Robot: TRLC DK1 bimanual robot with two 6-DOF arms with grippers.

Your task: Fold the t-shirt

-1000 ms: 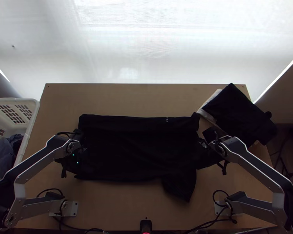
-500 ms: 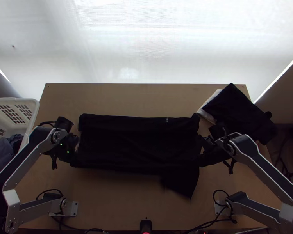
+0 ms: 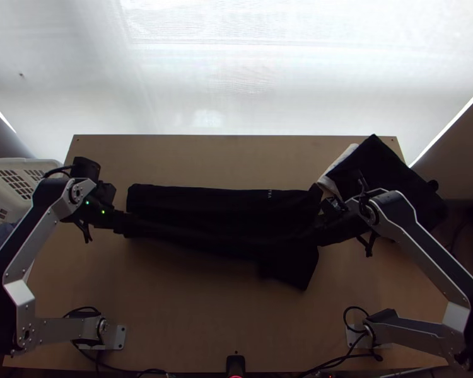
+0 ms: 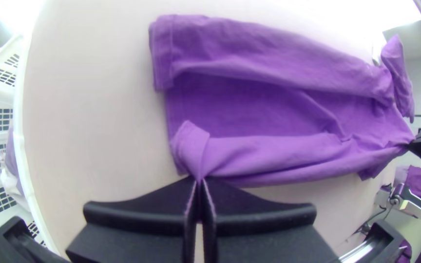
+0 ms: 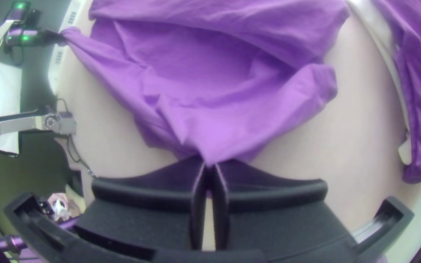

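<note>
Near edge in both claws: a level carry was needed

The t-shirt [image 3: 224,205] lay across the middle of the table [image 3: 173,315], with its far side already turned over in a long strip. Your left claw [image 4: 200,180] was closed on one end of the near edge, and your right claw [image 5: 209,164] was closed on the other end. Between them the edge hung in a soft sag, and near the right claw a loose flap [image 3: 290,268], perhaps a sleeve, pointed to the near side of the table.

To do this fold well, you needed, I judge, to bring both ends toward the far strip at the same speed. A light pull outward was enough to take away the sag; a strong one could slip the cloth or twist it. The flap had to come along and lie flat inside. Only after the edge lay straight was it right to release, both ends together, and gently.
</note>
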